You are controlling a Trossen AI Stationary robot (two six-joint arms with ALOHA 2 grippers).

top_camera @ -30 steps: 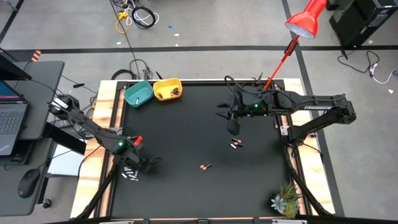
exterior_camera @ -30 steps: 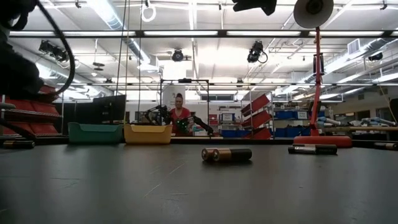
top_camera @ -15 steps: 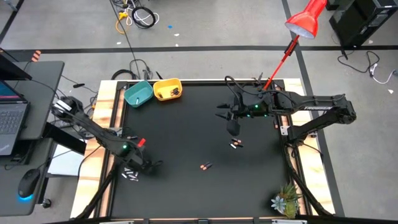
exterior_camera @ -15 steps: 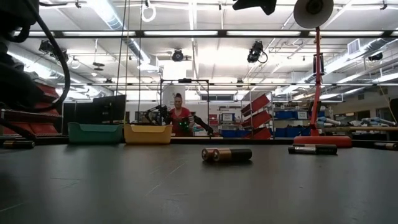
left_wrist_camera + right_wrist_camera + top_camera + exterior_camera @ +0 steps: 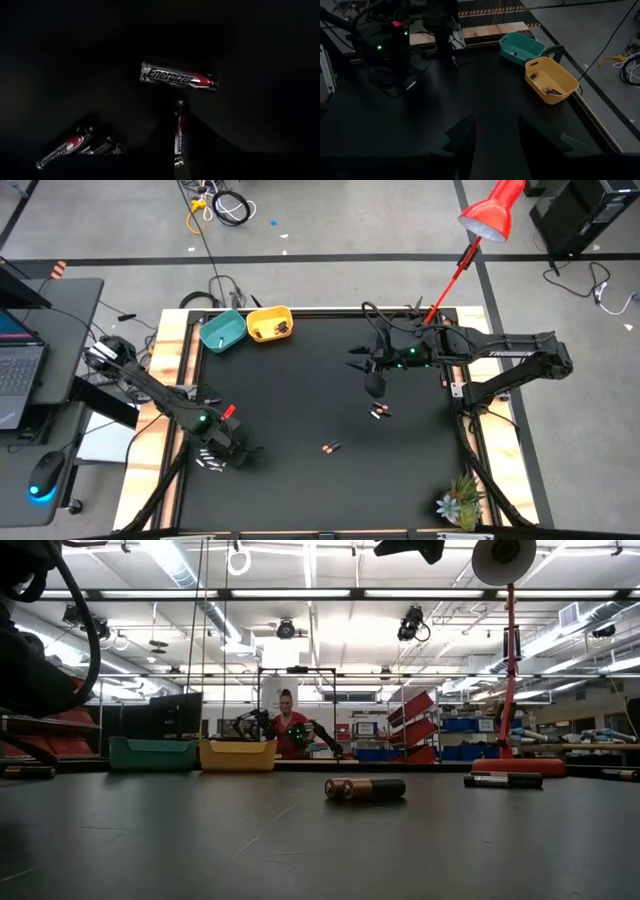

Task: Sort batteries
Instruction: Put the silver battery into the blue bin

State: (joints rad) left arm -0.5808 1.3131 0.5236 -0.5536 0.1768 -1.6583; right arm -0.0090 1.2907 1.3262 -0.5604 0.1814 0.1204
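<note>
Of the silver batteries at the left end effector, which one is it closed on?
The upright-looking one pinched between the left end effector fingers. The Energizer-labelled one lies crosswise beyond it, and two more lie off to the side, all untouched.

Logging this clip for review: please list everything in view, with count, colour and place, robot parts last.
silver batteries: small cluster, whitish, table's near-left corner
dark batteries: two spots, copper-ended, mid-table and nearer
teal bowl: one, far-left corner
yellow bowl: one, beside the teal, dark items inside
table: one, black
lamp: one, red, far right
plant: one, green, near-right corner
person: one, red top, behind table
left claw: shut on one silver battery, by the cluster
right claw: open, above mid-table
</note>
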